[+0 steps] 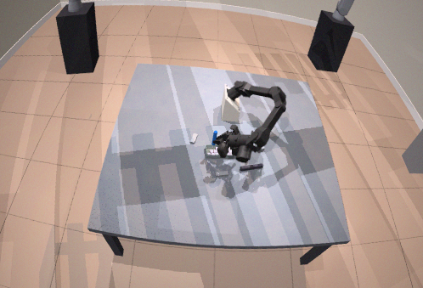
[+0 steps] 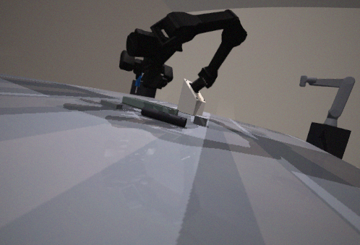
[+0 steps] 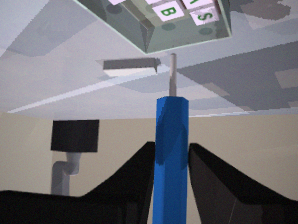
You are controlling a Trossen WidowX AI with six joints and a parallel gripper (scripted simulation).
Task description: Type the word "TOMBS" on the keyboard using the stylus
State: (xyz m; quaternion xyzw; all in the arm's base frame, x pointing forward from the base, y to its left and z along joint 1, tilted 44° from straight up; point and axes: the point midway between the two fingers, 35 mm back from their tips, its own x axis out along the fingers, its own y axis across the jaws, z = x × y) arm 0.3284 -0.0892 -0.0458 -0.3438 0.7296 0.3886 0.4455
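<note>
Stylus [image 1: 215, 137] [image 2: 138, 81] [image 3: 171, 150] pinched between my fingers [image 1: 218, 142] [image 2: 138, 78], I hold it above the table, its tip clear of the keys. Which letters of TOMBS are typed, I cannot tell; keeping hold is satisfied. My wrist view reads B and S on the keyboard [image 1: 207, 152] [image 2: 150, 105] [image 3: 189, 42]; the exterior view shows only its side.
</note>
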